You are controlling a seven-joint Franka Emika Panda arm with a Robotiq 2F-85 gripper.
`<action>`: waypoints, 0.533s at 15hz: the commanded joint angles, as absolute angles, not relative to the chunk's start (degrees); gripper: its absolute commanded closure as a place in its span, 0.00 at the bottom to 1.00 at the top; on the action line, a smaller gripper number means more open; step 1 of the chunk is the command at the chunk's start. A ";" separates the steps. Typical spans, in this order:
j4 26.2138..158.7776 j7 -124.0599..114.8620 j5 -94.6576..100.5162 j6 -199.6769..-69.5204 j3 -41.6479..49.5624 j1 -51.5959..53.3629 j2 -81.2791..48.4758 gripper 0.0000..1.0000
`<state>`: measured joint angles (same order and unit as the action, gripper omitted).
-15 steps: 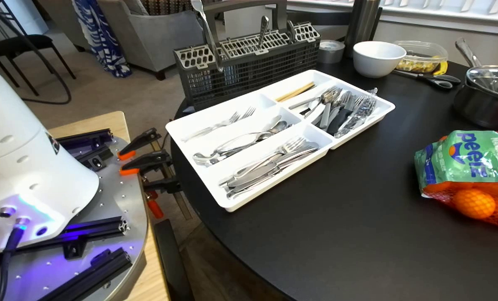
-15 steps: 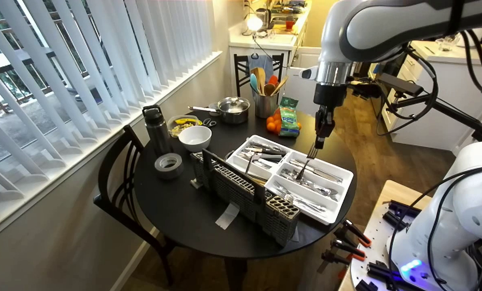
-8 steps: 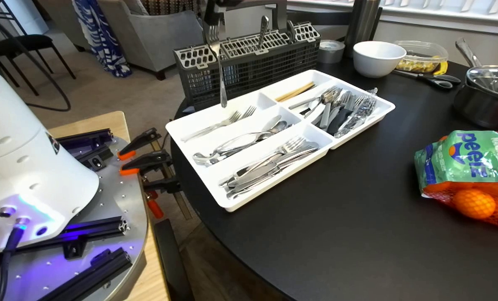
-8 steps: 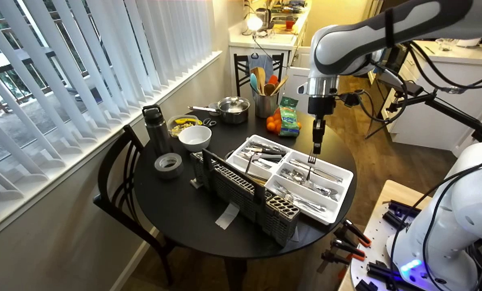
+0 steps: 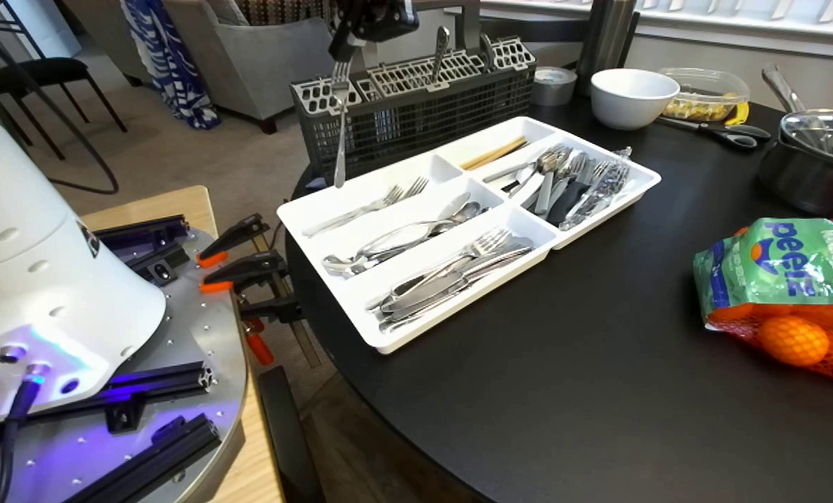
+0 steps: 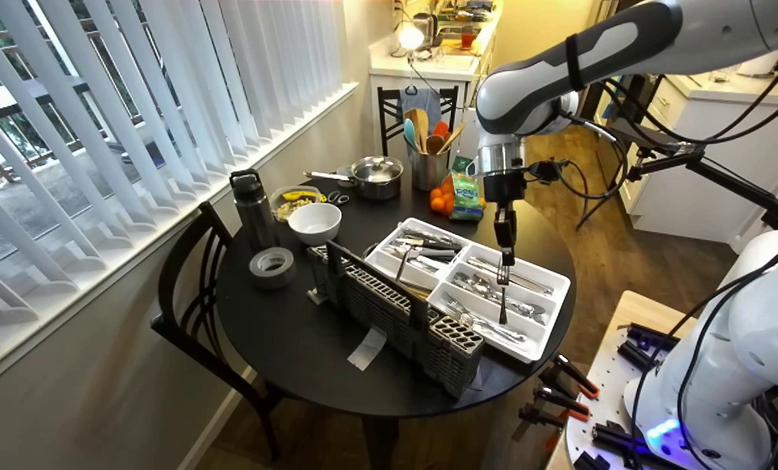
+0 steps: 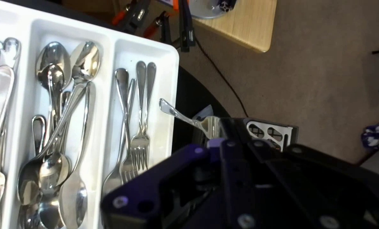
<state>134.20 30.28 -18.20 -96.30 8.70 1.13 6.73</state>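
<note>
- So since the frame half a second back, the arm (image 6: 709,39) is sitting lower, and the pincer (image 6: 508,258) and the fork (image 5: 342,129) are hanging further down with it. Stuff on the table (image 5: 598,363) is staying put.
- That black, round-edged table is carrying everything else I'm listing.
- White tray (image 5: 386,341) is taking up a good chunk of it. Loose forks (image 7: 141,146) are lying in the row nearest the dark basket (image 5: 451,108), spoons (image 7: 52,173) are filling the middle row, and chopsticks (image 5: 493,154) are lying in another compartment.
- Basket is standing right beside the tray, with a cutlery handle (image 5: 440,52) sticking up out of it.
- Mandarin bag (image 5: 787,272) is slumping well apart from the basket.
- Lidded pot (image 6: 379,189) is sitting near the bag.
- White bowl (image 5: 633,105) is sitting near a grey tape roll (image 5: 555,91).
- Pincer is squeezing narrow, tips gripping the tined end of the fork.
- Fork is dangling handle-down in the air, near the tray's rim and one end of the basket. In the wrist view its handle is crossing the tray's edge.
</note>
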 commanded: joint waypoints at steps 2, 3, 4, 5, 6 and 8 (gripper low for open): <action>131.42 28.51 -17.01 -89.79 7.01 -0.43 2.36 0.98; 131.18 28.33 -16.60 -88.95 6.88 -0.58 1.81 0.98; 130.87 28.18 -16.33 -88.10 6.78 -0.73 1.20 0.98; 130.63 28.12 -16.27 -87.51 6.69 -0.84 0.51 0.98; 130.46 28.06 -16.06 -87.04 6.60 -0.92 -0.20 0.98; 130.18 27.60 -15.42 -86.90 6.30 -1.16 -1.24 0.98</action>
<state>131.86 29.67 -17.00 -89.20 7.75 0.31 0.71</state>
